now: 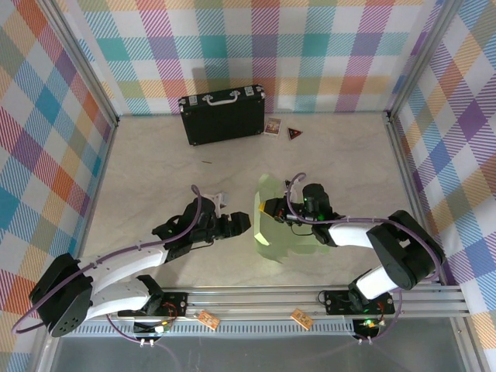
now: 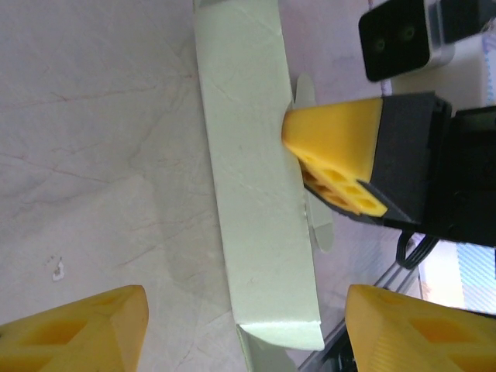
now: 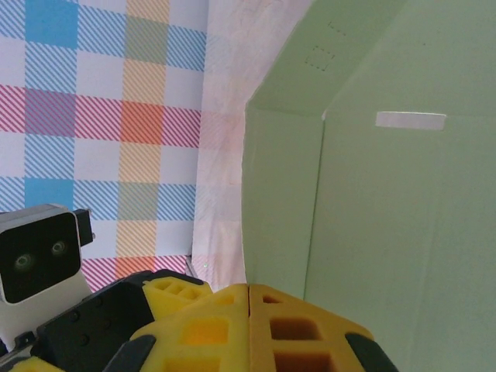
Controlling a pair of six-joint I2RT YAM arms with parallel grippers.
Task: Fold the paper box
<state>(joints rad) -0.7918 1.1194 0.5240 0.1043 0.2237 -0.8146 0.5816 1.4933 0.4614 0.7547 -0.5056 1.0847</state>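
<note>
Pale-green card, the paper box [image 1: 273, 232] sits on the worktop [image 1: 155, 170] between both arms, its long panel raised on edge. Right fingers [image 2: 333, 147], clenched shut, pinch that panel from the right. Left fingers [image 2: 85, 329], spread and holding nothing, hover just left of it, the panel lined up with their gap.

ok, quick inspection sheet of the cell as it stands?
Surface: beige marbled table, no spills seen.
Job's things: paper box, part-folded, one panel raised between the arms.
Clutter: black case, small card and dark triangle at the far edge.
Grippers: left gripper open, facing the panel; right gripper shut, tips pinching the panel.
Cables: purple cables looped at both wrists.
Surroundings: plaid walls, metal rail at the near edge.
</note>
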